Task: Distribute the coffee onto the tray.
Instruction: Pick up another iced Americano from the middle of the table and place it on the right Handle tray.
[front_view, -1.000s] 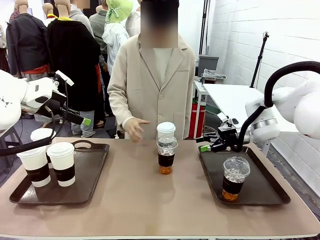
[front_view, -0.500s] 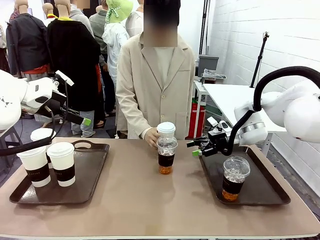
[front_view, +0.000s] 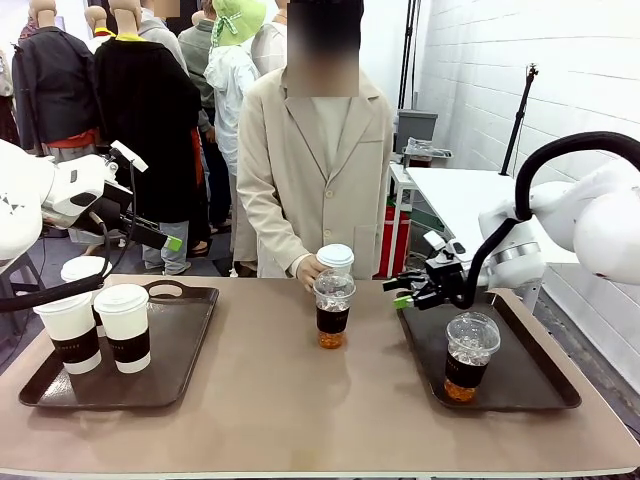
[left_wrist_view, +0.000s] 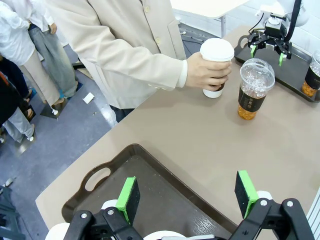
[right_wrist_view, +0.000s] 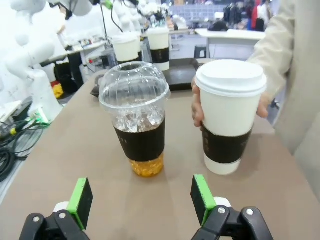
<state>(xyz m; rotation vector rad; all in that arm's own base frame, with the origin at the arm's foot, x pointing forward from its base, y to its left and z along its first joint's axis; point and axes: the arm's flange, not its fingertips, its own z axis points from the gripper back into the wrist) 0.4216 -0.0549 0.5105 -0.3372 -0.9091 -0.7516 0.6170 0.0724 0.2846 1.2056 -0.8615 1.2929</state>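
Gaping empty, right gripper (right_wrist_view: 141, 198) faces clear cup (right_wrist_view: 135, 125); wrist view shows hand (right_wrist_view: 197, 108) apparently gripping white cup (right_wrist_view: 230, 115).

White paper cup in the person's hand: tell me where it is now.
In the front view the white paper cup stands at the far middle of the table, gripped by the person's hand, just behind the clear dome-lidded cup.

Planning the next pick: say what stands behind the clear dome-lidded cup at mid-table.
A white lidded paper cup, in the person's hand. From the front, the clear cup hides its lower half.
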